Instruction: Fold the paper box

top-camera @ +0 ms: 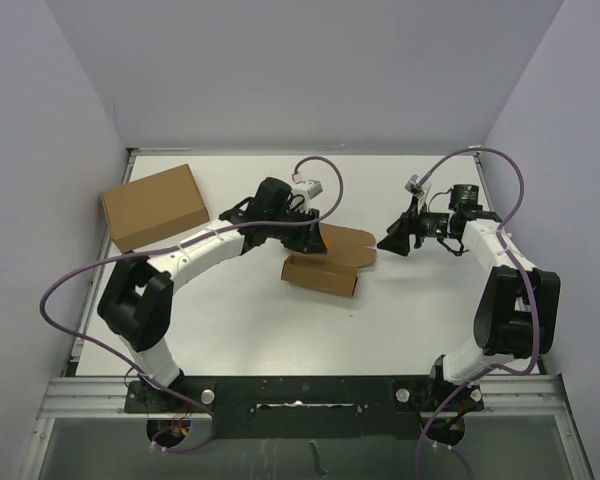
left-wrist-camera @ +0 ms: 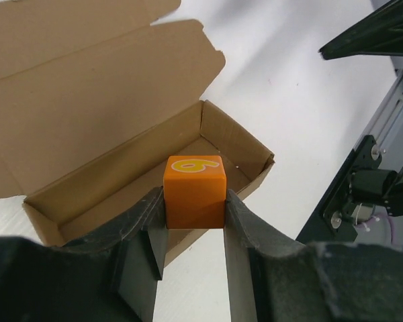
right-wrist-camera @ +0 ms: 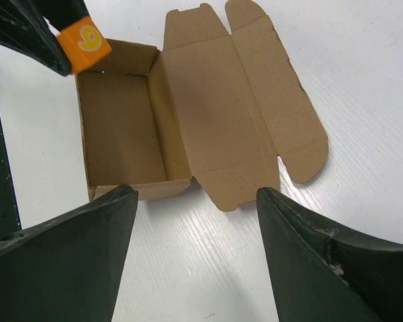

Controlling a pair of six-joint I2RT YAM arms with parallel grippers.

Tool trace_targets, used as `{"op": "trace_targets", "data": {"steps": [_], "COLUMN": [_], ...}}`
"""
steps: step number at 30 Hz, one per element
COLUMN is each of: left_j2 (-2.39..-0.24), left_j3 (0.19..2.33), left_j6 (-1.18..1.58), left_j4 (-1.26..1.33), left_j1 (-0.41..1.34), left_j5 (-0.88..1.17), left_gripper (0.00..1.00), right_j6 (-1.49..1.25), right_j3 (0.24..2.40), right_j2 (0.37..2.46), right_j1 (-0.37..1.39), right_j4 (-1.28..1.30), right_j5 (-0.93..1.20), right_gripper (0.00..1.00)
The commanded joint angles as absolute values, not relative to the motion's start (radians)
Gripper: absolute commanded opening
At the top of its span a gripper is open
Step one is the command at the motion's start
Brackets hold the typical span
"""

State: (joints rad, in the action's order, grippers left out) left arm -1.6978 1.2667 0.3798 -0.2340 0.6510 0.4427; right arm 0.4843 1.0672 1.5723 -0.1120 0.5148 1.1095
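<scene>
We see the left gripper clamped on 1 orange cube over 1 end of the box, which sits mid-table, lid flat open. The right gripper hangs open beside it, empty.

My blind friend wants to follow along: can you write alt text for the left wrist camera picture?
Two dark jaws pinch a small orange cube bearing a yellow numeral at the rim of an open, empty brown paper box. Its lid is folded open behind it, on a white table.
</scene>
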Motion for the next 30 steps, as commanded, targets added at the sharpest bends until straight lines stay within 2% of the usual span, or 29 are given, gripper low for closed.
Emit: {"op": "trace_targets", "data": {"steps": [1,10,30], "left_j2": [-1.787,-1.857,-1.863], "left_j3": [1.38,1.448,1.332], "left_j6": [0.314,0.269,0.273], "left_j4": [-0.349,-0.467,-0.508], "left_j1": [0.668,0.693,0.732], "left_j5": [0.48,0.503,0.525], "left_gripper": [0.05,0.06,0.09], "right_j6": [0.5,0.503,0.503], "right_j3": [1.1,1.1,1.1], "right_j2": [1.538,1.54,1.546], "right_j1": [-0.121,-0.12,-0.12], "right_j4": [0.506,0.508,0.508], "right_j5": [1.149,1.149,1.154], "right_gripper": [0.72,0.72,0.72]}}
